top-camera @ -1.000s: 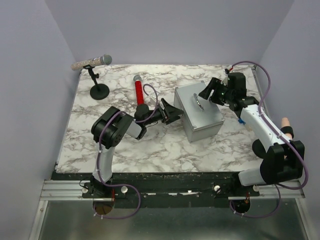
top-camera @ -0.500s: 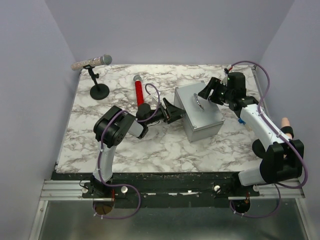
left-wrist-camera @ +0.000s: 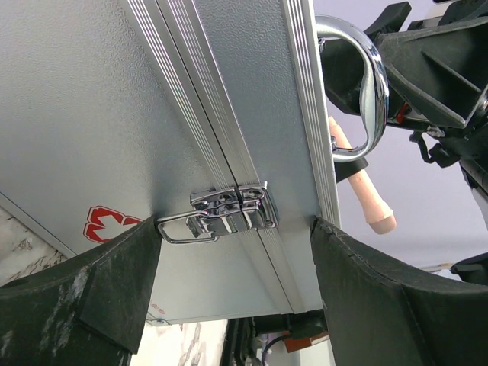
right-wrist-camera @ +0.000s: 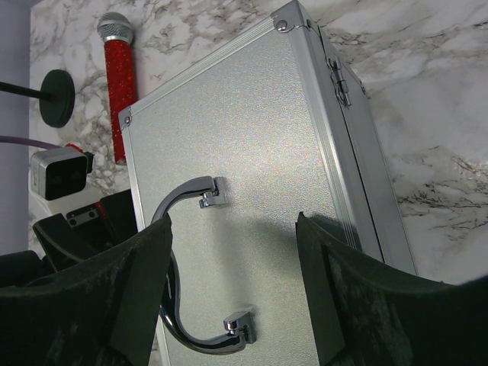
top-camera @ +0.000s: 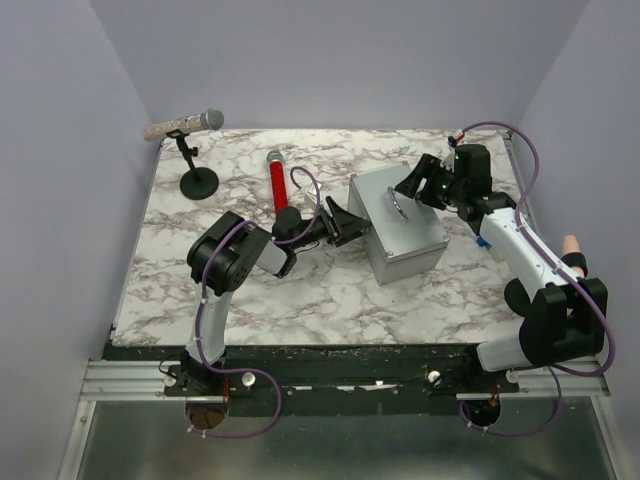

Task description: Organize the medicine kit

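The medicine kit (top-camera: 400,232), a grey rectangular metal box with ribbed aluminium edges, stands on the white marble-patterned table (top-camera: 300,295) with its lid shut and its curved silver handle (top-camera: 398,207) on the upper face. The left gripper (top-camera: 345,225) is at the kit's left side wall, its jaws spread wide on either side of the small chrome latch (left-wrist-camera: 229,213) that lies across the seam; the black fingers (left-wrist-camera: 84,293) grip nothing, and whether they touch the wall cannot be told. The right gripper (top-camera: 412,185) hangs over the far end of the kit's upper face, jaws also wide apart and empty, with both ends of the handle showing between the fingers (right-wrist-camera: 358,305) in the wrist view. To the kit's left, a red glitter microphone with a silver mesh head (top-camera: 278,182) lies on the marble, and farther left stands a black round-based microphone stand (top-camera: 197,182).
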Available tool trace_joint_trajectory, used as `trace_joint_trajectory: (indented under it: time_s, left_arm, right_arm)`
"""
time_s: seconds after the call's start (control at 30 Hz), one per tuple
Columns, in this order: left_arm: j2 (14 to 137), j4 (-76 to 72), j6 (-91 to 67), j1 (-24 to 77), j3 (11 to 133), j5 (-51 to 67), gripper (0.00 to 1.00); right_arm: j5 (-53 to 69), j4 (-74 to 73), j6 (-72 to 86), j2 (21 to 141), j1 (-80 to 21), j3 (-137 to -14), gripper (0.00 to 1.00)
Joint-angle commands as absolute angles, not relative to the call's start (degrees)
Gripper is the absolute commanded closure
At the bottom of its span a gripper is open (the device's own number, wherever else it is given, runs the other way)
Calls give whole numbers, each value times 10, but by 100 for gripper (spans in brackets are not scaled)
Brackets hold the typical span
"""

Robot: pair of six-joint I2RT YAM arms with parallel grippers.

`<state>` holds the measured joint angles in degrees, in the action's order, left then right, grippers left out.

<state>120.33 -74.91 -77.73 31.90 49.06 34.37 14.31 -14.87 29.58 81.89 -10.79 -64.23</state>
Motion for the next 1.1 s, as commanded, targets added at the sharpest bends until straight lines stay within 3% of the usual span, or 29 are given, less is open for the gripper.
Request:
trace_joint_trajectory:
  time_s: [0.0, 1.07]
  left_arm:
    - [1190, -971, -761, 324, 488, 337, 14]
    - [1129, -971, -766, 318, 468, 343, 18]
  right_arm:
    - [155, -160, 299, 832, -106, -644, 26]
    - [156, -158, 298, 832, -106, -641, 26]
